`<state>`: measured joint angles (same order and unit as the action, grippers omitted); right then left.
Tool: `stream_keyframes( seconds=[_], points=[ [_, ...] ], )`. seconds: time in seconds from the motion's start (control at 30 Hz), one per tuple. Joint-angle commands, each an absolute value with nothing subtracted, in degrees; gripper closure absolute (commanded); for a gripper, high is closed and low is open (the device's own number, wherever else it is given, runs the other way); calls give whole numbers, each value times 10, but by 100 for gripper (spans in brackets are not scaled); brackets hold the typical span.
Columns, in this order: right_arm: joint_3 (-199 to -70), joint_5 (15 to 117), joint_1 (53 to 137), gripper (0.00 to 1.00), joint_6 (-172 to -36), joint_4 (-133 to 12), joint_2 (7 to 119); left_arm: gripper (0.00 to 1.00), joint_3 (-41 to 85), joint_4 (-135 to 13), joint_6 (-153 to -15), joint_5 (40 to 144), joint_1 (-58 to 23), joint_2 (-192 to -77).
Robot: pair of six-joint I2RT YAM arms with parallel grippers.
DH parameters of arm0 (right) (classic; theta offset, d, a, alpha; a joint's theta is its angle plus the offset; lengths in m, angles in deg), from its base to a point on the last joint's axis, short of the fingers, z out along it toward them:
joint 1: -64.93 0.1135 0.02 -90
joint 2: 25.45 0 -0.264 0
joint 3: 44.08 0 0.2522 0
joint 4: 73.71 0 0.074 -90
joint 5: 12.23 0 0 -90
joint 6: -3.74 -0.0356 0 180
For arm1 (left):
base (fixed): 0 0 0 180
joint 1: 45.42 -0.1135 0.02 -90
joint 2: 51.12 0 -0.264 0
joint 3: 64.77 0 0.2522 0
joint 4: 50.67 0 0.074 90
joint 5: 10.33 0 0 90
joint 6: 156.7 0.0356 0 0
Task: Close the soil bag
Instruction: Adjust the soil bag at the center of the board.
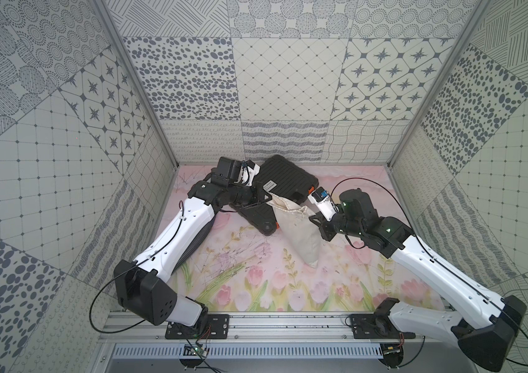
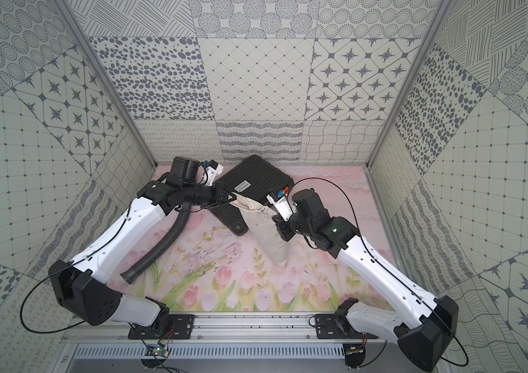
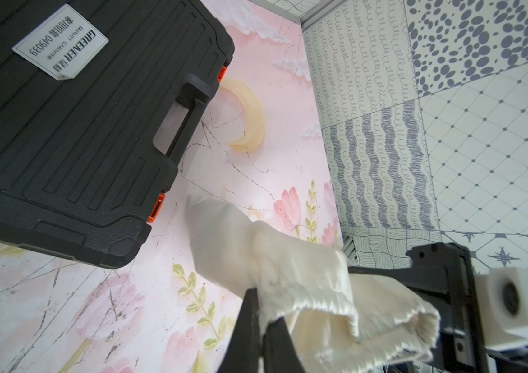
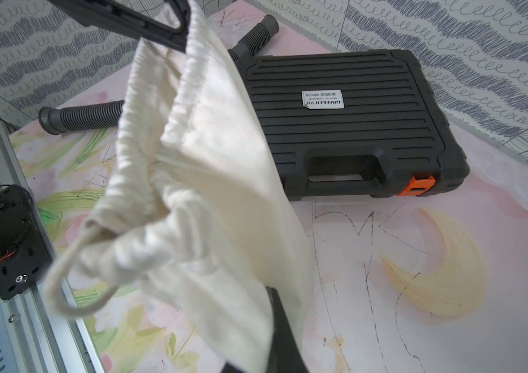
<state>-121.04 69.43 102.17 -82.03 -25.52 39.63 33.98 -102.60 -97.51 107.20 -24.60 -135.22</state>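
Floral mat, L tool pinched on soil bag rim, R tool likewise

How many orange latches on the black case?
2. Both on the handle edge of the black case: far latch toward the back wall, near latch beside the soil bag, which hides it in the right wrist view. Other edges aren't fully visible.

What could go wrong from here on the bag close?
1. The left fingers pinch only the frayed hem of the soil bag; a hard pull may slip it free.
2. The cord loop hangs loose while the right fingers seem to grip cloth, so pulling may stretch the mouth rather than cinch it.
3. The bag hangs close by the black case and could catch on it.
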Motion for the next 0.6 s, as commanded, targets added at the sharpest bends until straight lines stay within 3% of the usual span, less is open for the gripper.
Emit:
stream_keyframes(
  seconds=[0.0, 0.07, 0.13, 0.33, 0.47, 0.57],
  points=[
    [-1186, 652, 1006, 100, -832, -287, 392, 100, 355, -1079, -1042, 1044, -219, -1338],
    [-1173, 641, 1005, 100, -841, -294, 394, 100, 356, -1082, -1047, 1032, -203, -1344],
    [-1166, 628, 1005, 91, -853, -295, 398, 100, 358, -1079, -1056, 1024, -194, -1350],
    [-1170, 621, 1000, 41, -918, -265, 378, 100, 407, -1106, -1070, 998, -171, -1389],
    [-1203, 636, 998, 26, -983, -221, 336, 100, 458, -1122, -1075, 989, -149, -1416],
    [-1251, 644, 999, 22, -1003, -173, 340, 100, 478, -1124, -1077, 986, -140, -1425]
  ],
)
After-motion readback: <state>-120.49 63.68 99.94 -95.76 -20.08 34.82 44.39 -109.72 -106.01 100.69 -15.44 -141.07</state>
